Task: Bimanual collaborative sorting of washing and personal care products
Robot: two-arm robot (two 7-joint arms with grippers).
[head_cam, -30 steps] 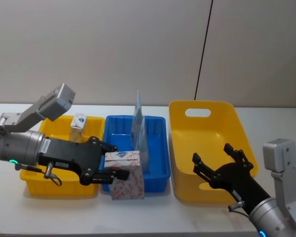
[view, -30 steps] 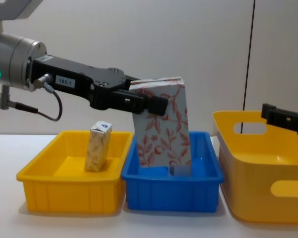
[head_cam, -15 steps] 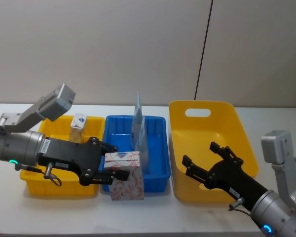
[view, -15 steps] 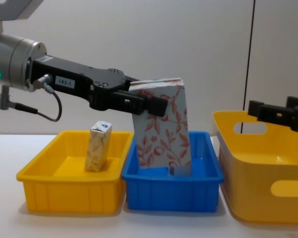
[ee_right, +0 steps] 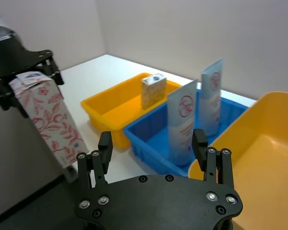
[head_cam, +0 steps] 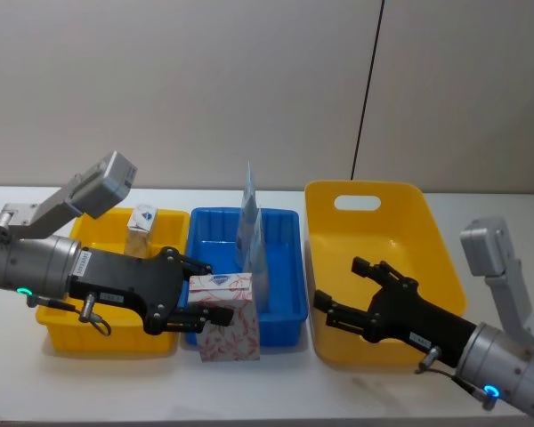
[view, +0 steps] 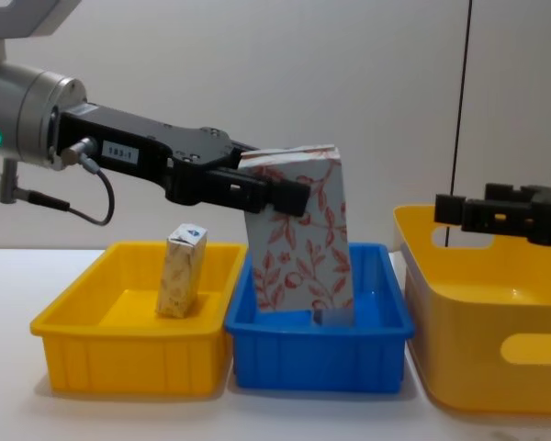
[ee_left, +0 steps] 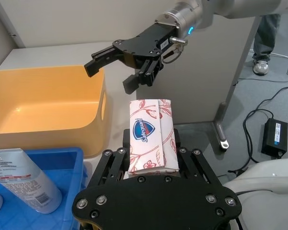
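Observation:
My left gripper (head_cam: 215, 299) is shut on the white carton with red leafy pattern (head_cam: 228, 331), holding it slightly tilted over the front of the blue tray (head_cam: 289, 277). The same carton (view: 303, 241) shows from the chest, gripped near its top. My right gripper (head_cam: 341, 286) hangs open over the front left of the big yellow bin (head_cam: 387, 229), a short way right of the carton. Two pale blue squeeze tubes (head_cam: 252, 233) stand in the blue tray. A small cream-yellow carton (head_cam: 142, 226) stands in the left yellow tray (head_cam: 60, 320).
The three containers stand side by side on a white table (head_cam: 276, 382), with a wall close behind. In the left wrist view the table edge drops to a floor with cables (ee_left: 259, 110). Free table surface lies in front of the trays.
My right gripper has moved left across the yellow bin toward the held carton, staying open. The left gripper and carton have not moved.

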